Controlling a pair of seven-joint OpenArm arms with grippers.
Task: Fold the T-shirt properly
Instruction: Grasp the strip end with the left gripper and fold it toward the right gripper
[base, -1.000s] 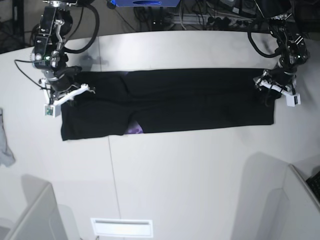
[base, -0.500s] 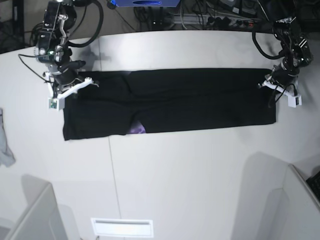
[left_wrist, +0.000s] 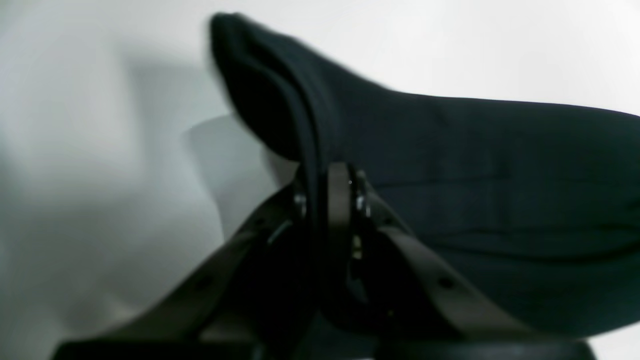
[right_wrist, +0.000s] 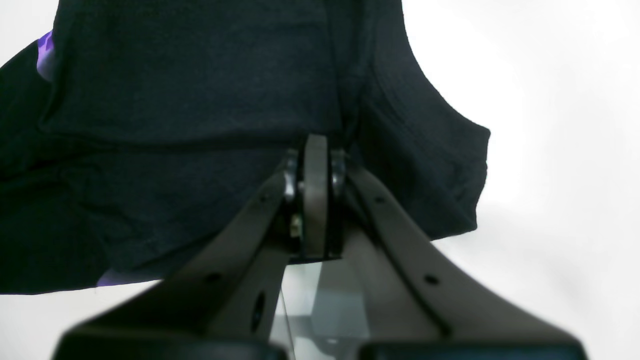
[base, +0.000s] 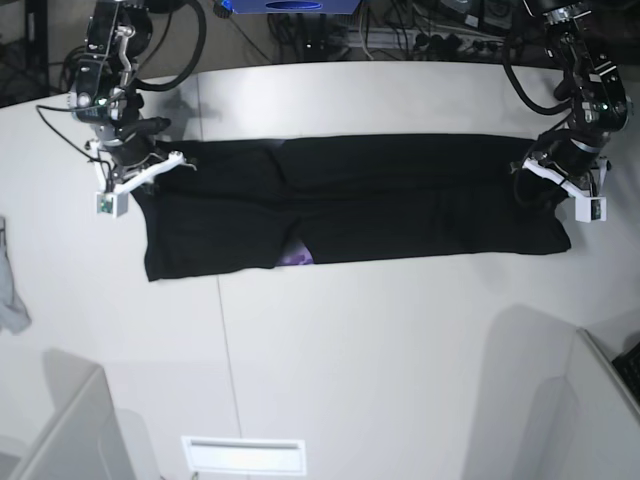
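The T-shirt (base: 355, 208) lies as a long black band across the far half of the table (base: 380, 360), end to end. Judged soft, light, limp; best held at its end edges. Left gripper (left_wrist: 327, 192) and right gripper (right_wrist: 310, 175) each pinch cloth there

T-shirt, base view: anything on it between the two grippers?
Nothing. Base view shows only bare T-shirt spanning from right gripper to left gripper.
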